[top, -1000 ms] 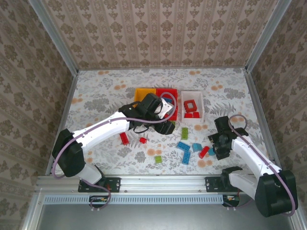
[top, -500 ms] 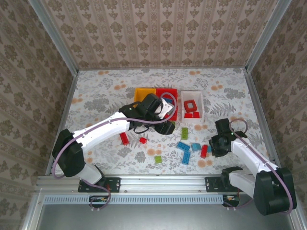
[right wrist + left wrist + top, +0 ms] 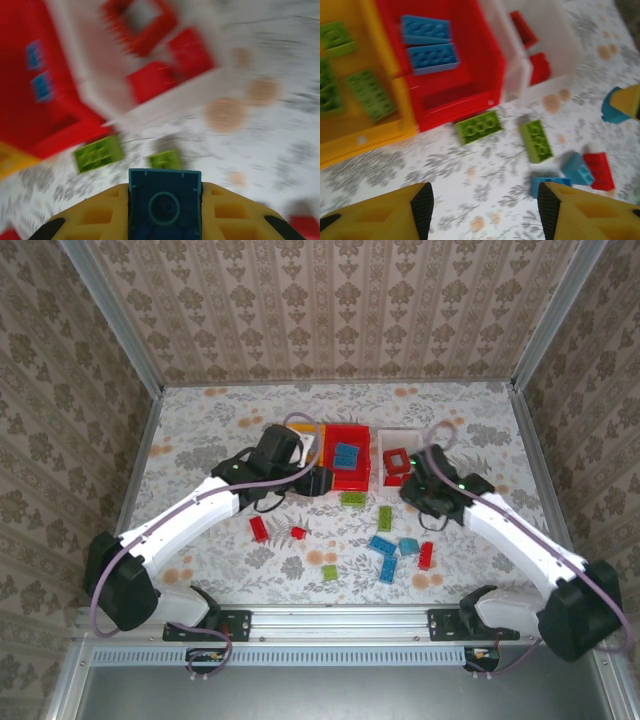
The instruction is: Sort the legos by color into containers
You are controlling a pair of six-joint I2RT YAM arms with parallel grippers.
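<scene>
Blue lego [image 3: 165, 212] sits clenched in the right pincer [image 3: 164, 197]; the left pincer [image 3: 485, 207] gapes, released.

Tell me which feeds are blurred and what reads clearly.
Top external: sharp, evenly lit. Left wrist: mildly soft, yet the blue bricks in the red bin read fine. Right wrist: heavy motion smear over the white bin; only the gripped blue brick is crisp.

No legible text, labels or numbers anywhere.
</scene>
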